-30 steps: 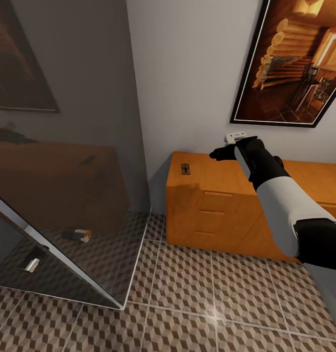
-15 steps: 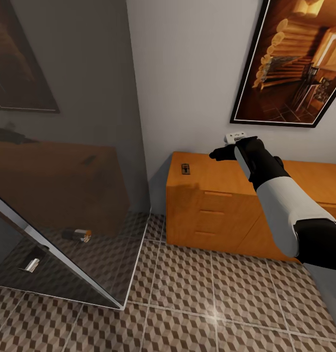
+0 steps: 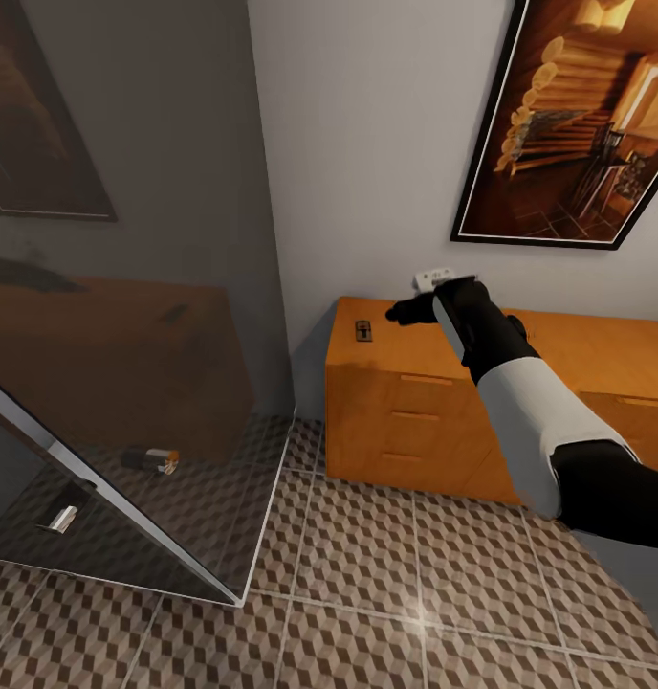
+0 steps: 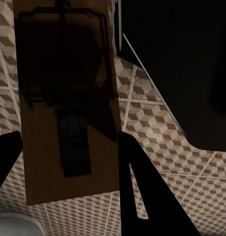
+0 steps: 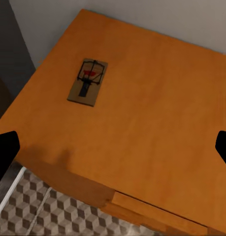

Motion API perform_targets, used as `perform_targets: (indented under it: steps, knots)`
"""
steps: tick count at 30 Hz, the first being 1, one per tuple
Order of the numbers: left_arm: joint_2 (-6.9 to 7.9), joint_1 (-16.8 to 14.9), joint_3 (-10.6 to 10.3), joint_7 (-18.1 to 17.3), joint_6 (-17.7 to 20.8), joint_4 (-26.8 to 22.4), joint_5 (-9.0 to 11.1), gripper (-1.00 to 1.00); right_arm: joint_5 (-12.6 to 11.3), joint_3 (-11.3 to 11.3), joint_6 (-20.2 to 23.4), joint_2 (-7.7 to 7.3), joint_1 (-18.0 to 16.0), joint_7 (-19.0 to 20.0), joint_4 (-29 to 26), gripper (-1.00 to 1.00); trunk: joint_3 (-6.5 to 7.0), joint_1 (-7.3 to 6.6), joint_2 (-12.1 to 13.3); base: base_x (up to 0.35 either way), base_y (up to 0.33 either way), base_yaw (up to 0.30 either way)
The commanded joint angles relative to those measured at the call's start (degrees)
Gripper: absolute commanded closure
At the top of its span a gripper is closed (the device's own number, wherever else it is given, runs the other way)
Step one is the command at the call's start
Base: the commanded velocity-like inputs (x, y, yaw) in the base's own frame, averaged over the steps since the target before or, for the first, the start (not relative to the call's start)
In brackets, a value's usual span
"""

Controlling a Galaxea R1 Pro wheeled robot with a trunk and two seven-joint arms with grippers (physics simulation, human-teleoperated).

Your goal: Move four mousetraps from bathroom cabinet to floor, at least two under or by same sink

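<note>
One mousetrap [image 3: 364, 331] [image 5: 88, 82], a small tan board with dark metal parts, lies flat on the left end of the orange-wood cabinet [image 3: 415, 402] [image 5: 152, 128]. My right gripper [image 3: 405, 311] [image 5: 113, 147] hovers open above the cabinet top, just right of this mousetrap and apart from it. In the left wrist view, my left gripper [image 4: 68, 137] is shut on another mousetrap [image 4: 68, 113], held flat between its dark fingers [image 4: 137, 187] above the bathroom floor [image 4: 157, 123]. The sink is out of view.
A dark glass shower panel [image 3: 128, 383] stands at the left, with a short metal handle [image 3: 152, 460] on it. A framed picture [image 3: 578, 124] hangs above the cabinet. Patterned tiles [image 3: 396, 593] stretch in front of the cabinet. A white edge [image 4: 9, 226] shows low beneath the left gripper.
My right arm has swung left along the cabinet top, bringing its gripper closer to the lying mousetrap. The camera and the other things have stayed put.
</note>
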Motion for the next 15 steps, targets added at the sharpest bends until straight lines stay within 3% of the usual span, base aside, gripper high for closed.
perform_targets:
  steps: [1, 10, 15]
  knots:
    - [-0.01, -0.07, -0.48, -0.28, -0.36, 0.21, 0.57, 1.00, 0.68, 0.05, 0.22, 0.33, 0.06, 0.39, -0.01, -1.00, -0.08, 0.02, -0.08, 0.000, 0.000, 0.000]
    - [0.07, -0.07, -0.48, -0.28, -0.36, 0.22, 0.58, 1.00, 0.64, 0.11, -0.04, 1.66, 0.24, 0.17, 0.62, -1.00, -0.08, 0.02, -0.08, 0.000, 0.000, 0.000]
    - [0.16, -0.07, -0.49, -0.28, -0.36, 0.27, 0.59, 1.00, 0.91, 0.12, -0.72, 3.29, 0.25, -0.67, 2.23, -1.00, -0.08, 0.02, -0.08, 0.000, 0.000, 0.000]
